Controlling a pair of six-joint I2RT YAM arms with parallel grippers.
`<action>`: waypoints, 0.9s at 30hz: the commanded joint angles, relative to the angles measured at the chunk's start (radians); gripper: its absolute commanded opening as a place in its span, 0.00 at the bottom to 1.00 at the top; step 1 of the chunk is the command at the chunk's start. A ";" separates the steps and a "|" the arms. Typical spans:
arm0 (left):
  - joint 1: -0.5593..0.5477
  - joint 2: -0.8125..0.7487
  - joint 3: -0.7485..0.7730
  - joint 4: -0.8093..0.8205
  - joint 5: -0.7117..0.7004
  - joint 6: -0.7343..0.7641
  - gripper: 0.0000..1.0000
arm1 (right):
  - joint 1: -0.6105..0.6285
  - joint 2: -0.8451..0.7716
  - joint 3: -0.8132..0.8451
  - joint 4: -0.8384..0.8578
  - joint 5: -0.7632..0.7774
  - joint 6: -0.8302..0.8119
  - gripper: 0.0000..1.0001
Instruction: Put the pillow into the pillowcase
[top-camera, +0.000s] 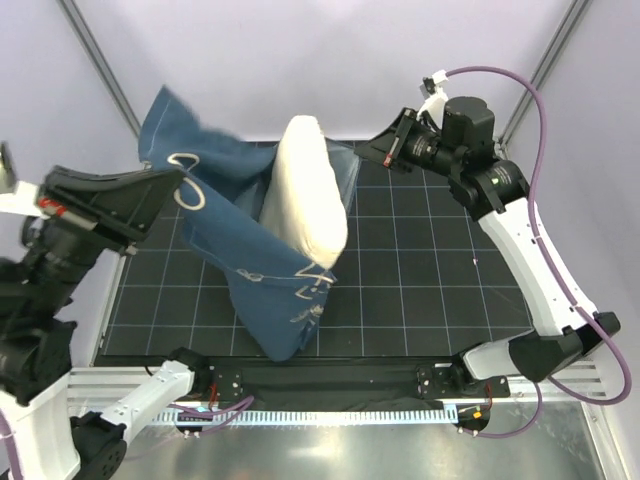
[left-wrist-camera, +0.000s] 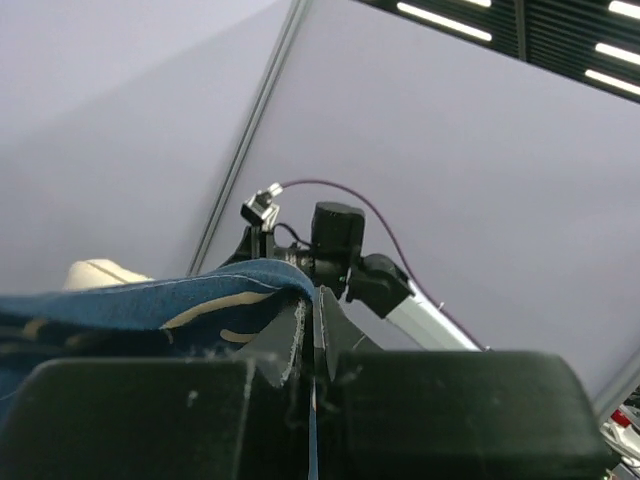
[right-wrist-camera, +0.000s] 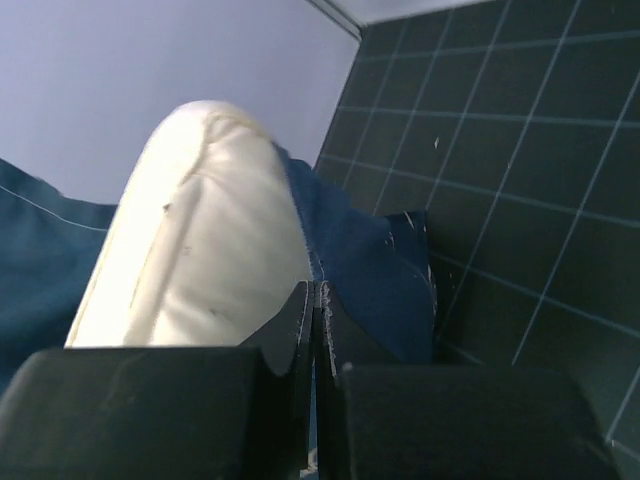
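Navy-blue pillowcase (top-camera: 240, 250) hangs stretched between both pincers, above the black gridded mat (top-camera: 430, 290). The left pincer (top-camera: 178, 182) is closed tight on one edge of the cloth and holds it high. The right pincer (top-camera: 388, 150) is closed too, apparently pinching the opposite hem. The cream pillow (top-camera: 305, 190) stands on its edge between them, just left of the right pincer, partly inside the case with its upper side uncovered.

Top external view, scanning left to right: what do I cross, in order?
left gripper → pillowcase, its main draped part → pillow → right gripper
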 joint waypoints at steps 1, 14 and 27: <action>0.003 0.008 -0.111 0.130 0.012 -0.021 0.01 | -0.017 -0.053 0.222 0.085 0.018 -0.004 0.04; 0.003 0.112 -0.033 0.153 0.042 -0.073 0.00 | -0.057 -0.027 0.501 0.013 -0.020 0.005 0.04; 0.003 0.260 0.341 0.001 0.015 -0.001 0.00 | -0.057 -0.010 0.054 0.242 -0.206 0.089 0.04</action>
